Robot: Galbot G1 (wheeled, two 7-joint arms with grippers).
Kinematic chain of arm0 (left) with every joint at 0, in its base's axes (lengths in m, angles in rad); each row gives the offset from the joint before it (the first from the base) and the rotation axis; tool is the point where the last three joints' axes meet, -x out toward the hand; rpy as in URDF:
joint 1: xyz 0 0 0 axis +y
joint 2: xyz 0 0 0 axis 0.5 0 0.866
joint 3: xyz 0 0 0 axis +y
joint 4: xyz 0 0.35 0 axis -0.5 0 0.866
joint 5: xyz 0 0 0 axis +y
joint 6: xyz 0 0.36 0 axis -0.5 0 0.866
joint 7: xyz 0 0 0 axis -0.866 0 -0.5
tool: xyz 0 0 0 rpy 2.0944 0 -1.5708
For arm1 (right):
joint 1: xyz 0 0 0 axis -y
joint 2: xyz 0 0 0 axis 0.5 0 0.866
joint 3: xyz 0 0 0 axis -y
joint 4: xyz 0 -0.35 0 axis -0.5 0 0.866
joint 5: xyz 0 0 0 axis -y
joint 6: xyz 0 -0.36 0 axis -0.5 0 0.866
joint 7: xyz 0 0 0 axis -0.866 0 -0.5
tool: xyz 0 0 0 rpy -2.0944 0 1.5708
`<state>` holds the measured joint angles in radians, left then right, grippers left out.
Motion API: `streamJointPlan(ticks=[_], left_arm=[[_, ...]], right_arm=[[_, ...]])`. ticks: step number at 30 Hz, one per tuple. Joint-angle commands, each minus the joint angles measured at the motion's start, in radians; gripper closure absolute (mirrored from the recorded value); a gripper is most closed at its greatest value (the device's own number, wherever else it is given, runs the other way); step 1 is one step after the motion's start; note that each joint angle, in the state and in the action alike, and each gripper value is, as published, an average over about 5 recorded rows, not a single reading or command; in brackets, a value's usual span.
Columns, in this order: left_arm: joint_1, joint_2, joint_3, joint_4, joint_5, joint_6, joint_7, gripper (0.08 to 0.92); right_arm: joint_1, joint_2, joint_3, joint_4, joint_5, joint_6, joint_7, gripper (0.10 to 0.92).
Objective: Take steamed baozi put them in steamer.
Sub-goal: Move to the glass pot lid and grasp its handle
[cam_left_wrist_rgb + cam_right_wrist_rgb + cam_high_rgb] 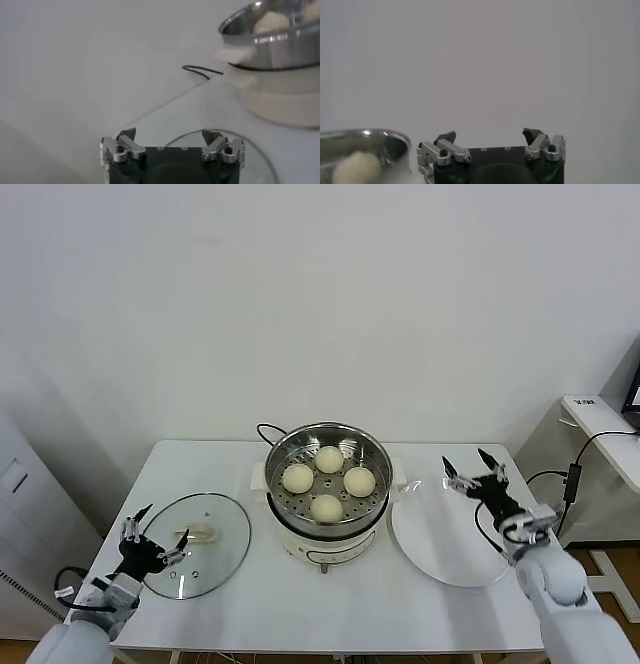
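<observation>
Steamer (327, 489) at the centre of the head view, a shiny steel pot on a white base with a front knob, standing on a white table (300, 604). Four steamed baozi (329, 481) lie on its perforated tray, one each toward the top, left, right and bottom of the pot. Lower left of the frame, the left gripper (152, 541) hovers with jaws spread wide and empty, at the left edge of a round glass lid (198, 544) lying flat on the table. Right of centre, the right gripper (471, 468) hangs open and empty above a flat white plate (440, 542) just beside the steamer. A black cord (268, 430) trails behind the pot.
</observation>
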<state>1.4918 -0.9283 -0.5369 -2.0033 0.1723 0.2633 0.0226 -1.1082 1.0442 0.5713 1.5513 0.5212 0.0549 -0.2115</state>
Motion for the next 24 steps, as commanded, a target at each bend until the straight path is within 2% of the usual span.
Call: streamJointPlan(ticks=[1, 6, 12, 24], left_arm=[[-0.008, -0.090, 0.046, 0.136, 0.739, -0.205, -0.042, 0.177], [-0.029, -0.169, 0.031, 0.229, 0.968, -0.270, -0.098, 0.177], [-0.047, -0.241, 0.020, 0.298, 1.103, -0.284, -0.138, 0.177], [-0.080, -0.304, 0.006, 0.349, 1.213, -0.291, -0.190, 0.177]], right_arm=[[-0.150, 0.180, 0.181, 0.021, -0.123, 0.026, 0.014, 0.203], [-0.126, 0.194, 0.174, 0.004, -0.128, 0.026, 0.016, 0.203], [-0.113, 0.204, 0.172, -0.014, -0.130, 0.031, 0.015, 0.203], [-0.104, 0.230, 0.163, -0.060, -0.154, 0.054, -0.002, 0.203]])
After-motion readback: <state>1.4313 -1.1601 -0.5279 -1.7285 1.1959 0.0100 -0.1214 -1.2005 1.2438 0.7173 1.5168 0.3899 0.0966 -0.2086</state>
